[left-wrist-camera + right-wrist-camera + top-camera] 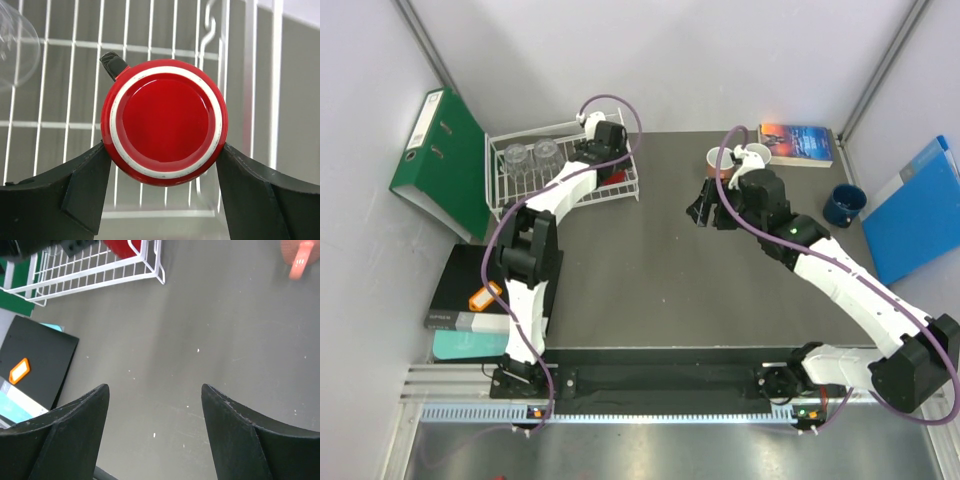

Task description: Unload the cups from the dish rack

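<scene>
The red mug [165, 120] stands upside down in the white wire dish rack [50, 42], its white-ringed base towards the left wrist camera. My left gripper [164, 150] is shut on it, a finger pressed against each side. From above, the left gripper [603, 152] is over the right end of the dish rack [500, 195], where two clear tumblers [530, 155] stand at the left end. My right gripper [705, 213] hangs open over bare table [155, 390]. An orange mug [719, 158], a light mug [756, 155] and a dark blue mug [844, 204] stand on the table.
A green binder [445, 160] leans at the rack's left. A book [798, 143] lies at the back right and a blue folder [920, 210] at the right edge. A black notebook [470, 290] lies beside the left arm.
</scene>
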Controlling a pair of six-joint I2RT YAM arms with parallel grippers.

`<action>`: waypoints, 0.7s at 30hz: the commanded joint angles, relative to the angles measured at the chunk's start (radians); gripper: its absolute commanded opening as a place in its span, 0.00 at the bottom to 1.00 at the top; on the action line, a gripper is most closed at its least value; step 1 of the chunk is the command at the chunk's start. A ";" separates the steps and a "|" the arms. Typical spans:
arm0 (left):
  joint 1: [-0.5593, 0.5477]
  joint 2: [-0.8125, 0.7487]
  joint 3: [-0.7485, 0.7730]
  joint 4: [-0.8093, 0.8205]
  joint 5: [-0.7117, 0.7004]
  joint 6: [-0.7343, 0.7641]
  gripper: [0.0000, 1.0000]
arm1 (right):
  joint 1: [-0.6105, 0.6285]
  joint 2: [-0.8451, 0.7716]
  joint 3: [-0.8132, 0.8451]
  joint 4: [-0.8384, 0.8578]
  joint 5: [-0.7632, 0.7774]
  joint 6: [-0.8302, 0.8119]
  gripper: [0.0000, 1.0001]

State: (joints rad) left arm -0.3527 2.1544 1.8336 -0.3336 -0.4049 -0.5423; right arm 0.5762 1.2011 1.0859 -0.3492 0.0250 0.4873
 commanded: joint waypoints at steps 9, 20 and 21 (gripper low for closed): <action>-0.011 -0.117 -0.050 -0.053 -0.011 0.013 0.72 | 0.010 -0.002 -0.007 0.065 -0.020 0.010 0.74; -0.011 -0.096 0.010 -0.082 -0.054 0.007 0.99 | 0.011 -0.012 -0.017 0.061 -0.019 0.007 0.74; -0.011 -0.096 0.010 -0.078 -0.054 0.007 0.99 | 0.011 -0.012 -0.018 0.062 -0.019 0.008 0.74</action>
State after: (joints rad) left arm -0.3664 2.1048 1.7935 -0.4168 -0.4164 -0.5293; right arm 0.5762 1.2011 1.0714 -0.3283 0.0124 0.4915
